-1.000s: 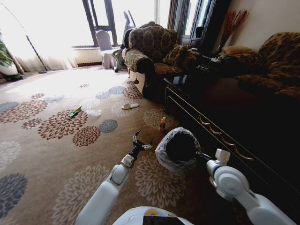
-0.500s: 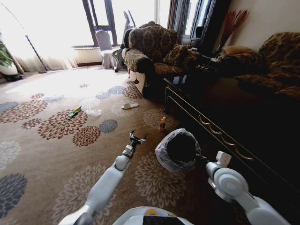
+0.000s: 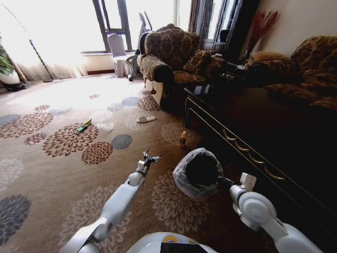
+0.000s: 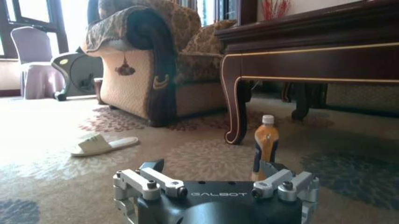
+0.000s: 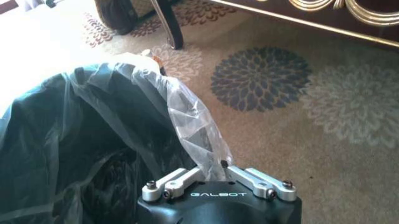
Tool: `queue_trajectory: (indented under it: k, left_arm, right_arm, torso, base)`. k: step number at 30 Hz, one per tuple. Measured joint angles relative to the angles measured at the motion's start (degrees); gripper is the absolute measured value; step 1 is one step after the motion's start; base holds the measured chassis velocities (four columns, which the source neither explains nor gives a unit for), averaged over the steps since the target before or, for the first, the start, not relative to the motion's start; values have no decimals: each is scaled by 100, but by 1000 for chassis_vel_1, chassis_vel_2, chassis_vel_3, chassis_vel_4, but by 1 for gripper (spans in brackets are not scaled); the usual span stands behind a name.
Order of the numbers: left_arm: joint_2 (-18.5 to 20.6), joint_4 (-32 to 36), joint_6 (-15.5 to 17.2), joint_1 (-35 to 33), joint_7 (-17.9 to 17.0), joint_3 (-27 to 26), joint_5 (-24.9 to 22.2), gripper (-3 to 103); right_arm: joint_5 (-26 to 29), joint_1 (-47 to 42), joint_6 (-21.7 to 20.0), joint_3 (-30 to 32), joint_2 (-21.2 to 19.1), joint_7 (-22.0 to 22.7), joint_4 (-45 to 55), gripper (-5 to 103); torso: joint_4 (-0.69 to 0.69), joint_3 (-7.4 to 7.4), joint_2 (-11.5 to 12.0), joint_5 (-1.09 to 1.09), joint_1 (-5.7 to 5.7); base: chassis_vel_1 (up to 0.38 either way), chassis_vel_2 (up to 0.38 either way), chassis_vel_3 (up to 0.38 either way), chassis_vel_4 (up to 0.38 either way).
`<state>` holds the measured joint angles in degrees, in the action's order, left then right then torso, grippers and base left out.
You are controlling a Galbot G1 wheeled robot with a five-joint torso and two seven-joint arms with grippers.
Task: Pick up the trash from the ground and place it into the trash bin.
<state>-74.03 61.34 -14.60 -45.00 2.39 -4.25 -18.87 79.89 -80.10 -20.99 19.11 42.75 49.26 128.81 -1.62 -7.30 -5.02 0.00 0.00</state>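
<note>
A: What does the head view give?
B: The left gripper (image 3: 149, 156) reaches out low over the carpet (image 3: 52, 174), jaws apart and empty. The trash bin (image 3: 199, 172) stands just right of it, its plastic liner (image 3: 181, 176) bunched around the rim. The right gripper (image 3: 225, 181) meets the bin's right rim. An orange bottle (image 3: 182, 139) stands farther off, beyond the left jaws and near the dark cabinet (image 3: 247, 132). Well away on the far left lie a green wrapper (image 3: 83, 126) and clear film (image 3: 106, 126); a slipper (image 3: 146, 119) lies farther still.

A: And the left wrist view?
B: The left gripper (image 4: 215, 175) has its jaws spread wide with nothing between them. The orange bottle (image 4: 265, 145) stands upright on the carpet beyond them, towards one finger, beside the cabinet leg (image 4: 234, 105). The slipper (image 4: 103, 144) lies further out, before an armchair (image 4: 153, 60).

A: The right wrist view?
B: The right gripper (image 5: 218, 173) has its jaws together, clamped on a fold of the plastic liner (image 5: 187, 116) at the trash bin (image 5: 74, 154) rim.
</note>
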Motion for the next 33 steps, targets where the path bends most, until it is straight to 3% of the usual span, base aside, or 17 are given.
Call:
queue_trajectory:
  k: [17, 33]
  left_arm:
    - [-52, -15, -50, -26, 207, 14, 29, 100]
    - [-55, 3, -73, 14, 381, 68, 59, 100]
  right_arm:
    - [-139, -84, 69, -81, -30, -80, 46, 0]
    - [-307, -419, 139, 111, 21, -165, 189, 0]
  torso:
    - [0, 0, 0, 0, 0]
    - [0, 1, 0, 0, 0]
  base:
    - [-7, 6, 10, -9]
    - [-100, 102, 114, -112]
